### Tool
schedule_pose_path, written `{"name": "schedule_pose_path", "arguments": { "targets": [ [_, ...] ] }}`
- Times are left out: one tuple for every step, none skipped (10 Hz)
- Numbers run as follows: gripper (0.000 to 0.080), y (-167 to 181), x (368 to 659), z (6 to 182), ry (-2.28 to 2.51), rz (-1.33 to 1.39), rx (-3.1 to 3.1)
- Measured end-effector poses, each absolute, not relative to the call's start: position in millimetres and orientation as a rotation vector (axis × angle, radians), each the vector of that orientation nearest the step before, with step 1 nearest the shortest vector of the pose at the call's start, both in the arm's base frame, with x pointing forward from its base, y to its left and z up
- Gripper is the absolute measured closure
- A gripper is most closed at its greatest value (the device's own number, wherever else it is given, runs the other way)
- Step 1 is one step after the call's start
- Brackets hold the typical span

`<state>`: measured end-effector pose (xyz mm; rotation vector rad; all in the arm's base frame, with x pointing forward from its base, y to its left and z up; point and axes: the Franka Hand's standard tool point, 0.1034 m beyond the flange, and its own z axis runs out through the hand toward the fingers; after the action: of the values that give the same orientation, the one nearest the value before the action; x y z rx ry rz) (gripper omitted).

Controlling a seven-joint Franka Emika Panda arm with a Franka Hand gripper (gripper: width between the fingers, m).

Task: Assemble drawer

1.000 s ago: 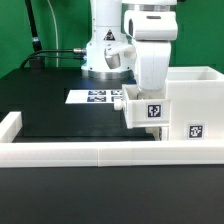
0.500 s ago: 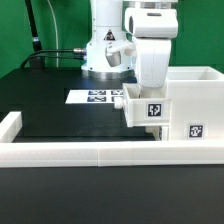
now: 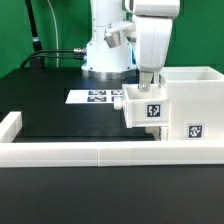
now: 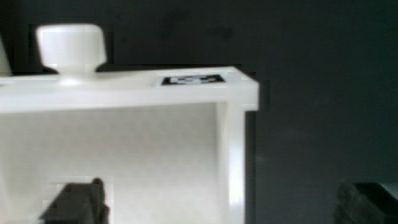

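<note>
While the arm hangs over the white drawer housing (image 3: 190,108), its fingers (image 3: 147,79) point down above a small tray (image 3: 146,108) that juts from the housing's side toward the exterior view's left. The housing is a boxy open-topped shell of white plastic with smooth thick walls, standing on the black surface (image 3: 70,118) just behind the long low white border wall (image 3: 100,152). A black-and-white square tag (image 3: 195,130) sits on the housing's front face, low down and near the border wall. The tray is the same white plastic, much smaller than the housing, and carries its own square tag (image 3: 154,111) on the face turned to the camera. The marker board (image 3: 98,97) lies flat on the surface on the far side of the tray from the border wall, near the robot's base (image 3: 105,60).

In the wrist view the tray (image 4: 125,140) shows as a white rimmed box with a tag (image 4: 194,79) on its top edge and a rounded white knob (image 4: 73,55) sticking out from its front face. The two dark fingertips (image 4: 73,203) stand spread wide, one over the tray and the other beyond its wall over the dark surface (image 4: 320,60), pinching nothing.
</note>
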<state>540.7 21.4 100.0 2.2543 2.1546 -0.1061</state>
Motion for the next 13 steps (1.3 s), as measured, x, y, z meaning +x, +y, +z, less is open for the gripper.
{"name": "schedule_pose_path", "arguments": {
  "targets": [
    [0.0151,12,542,110.1,2.16,-0.117,2.245],
    [0.0151,-1,547,120.2,2.175,-0.13,2.227],
    [0.015,-14,548,121.9,2.199,-0.131,2.202],
    [0.015,-25,547,121.8,2.199,-0.13,2.205],
    [0.015,-26,547,121.5,2.198,-0.131,2.207],
    [0.015,-25,547,121.3,2.2,-0.131,2.205],
    [0.015,-28,547,118.0,2.239,-0.096,2.203],
    [0.015,-34,544,107.5,2.251,-0.043,2.267],
    [0.015,-36,544,98.8,2.252,-0.037,2.295],
    [0.015,-40,544,90.7,2.295,0.018,2.311],
    [0.015,-42,542,80.6,2.286,0.041,2.353],
    [0.015,-42,540,69.7,2.284,0.055,2.38],
    [0.015,-39,540,66.4,2.275,0.052,2.389]
  ]
}}
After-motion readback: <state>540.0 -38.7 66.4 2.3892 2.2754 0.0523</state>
